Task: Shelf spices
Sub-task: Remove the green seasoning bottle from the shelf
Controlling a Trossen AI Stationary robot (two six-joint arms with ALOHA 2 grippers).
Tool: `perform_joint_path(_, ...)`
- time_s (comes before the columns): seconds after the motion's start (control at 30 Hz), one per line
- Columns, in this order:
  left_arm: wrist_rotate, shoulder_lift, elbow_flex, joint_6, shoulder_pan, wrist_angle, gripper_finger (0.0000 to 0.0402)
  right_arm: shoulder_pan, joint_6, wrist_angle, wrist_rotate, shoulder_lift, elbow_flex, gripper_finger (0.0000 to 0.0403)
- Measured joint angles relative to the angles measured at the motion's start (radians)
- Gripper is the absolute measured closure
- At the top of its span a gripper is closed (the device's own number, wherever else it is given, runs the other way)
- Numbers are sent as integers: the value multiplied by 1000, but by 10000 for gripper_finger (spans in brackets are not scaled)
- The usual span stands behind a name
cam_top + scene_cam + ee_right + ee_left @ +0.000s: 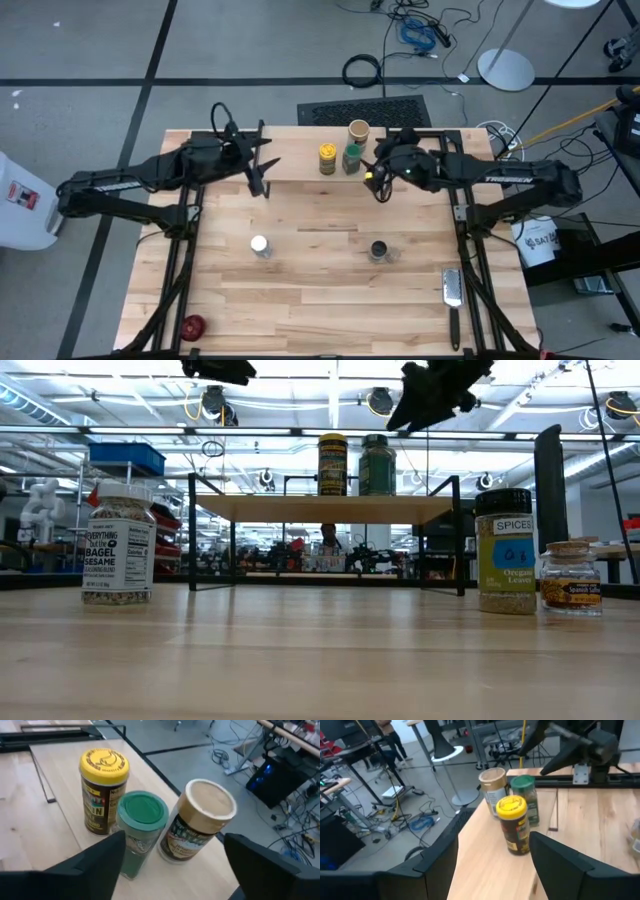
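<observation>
Three jars stand by their bases on the wood-topped shelf at the table's far side: yellow-lidded, green-lidded and tan. The white-capped jar and the dark-lidded clear jar stand on the table nearer me. My right gripper hangs open just right of the green jar and above it, touching nothing. My left gripper is open over the shelf's left part, facing the yellow jar.
A small cork-topped jar stands next to the dark-lidded one. A red round object lies near the near left corner, and a metal grater near the right edge. Bare wood lies between the shelf and the two table jars.
</observation>
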Motion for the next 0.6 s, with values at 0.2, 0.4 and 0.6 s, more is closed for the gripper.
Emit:
perform_joint_path(0.2, 80, -3, 0, -2, -1, 15, 148, 1, 64, 13, 47, 94, 0, 47)
perform_joint_path(0.4, 83, -3, 0, -2, -1, 4, 148, 0, 82, 73, 59, 150, 0, 48)
perform_joint_path(0.6, 83, -3, 0, -2, -1, 3, 148, 10, 148, 76, 58, 153, 0, 48)
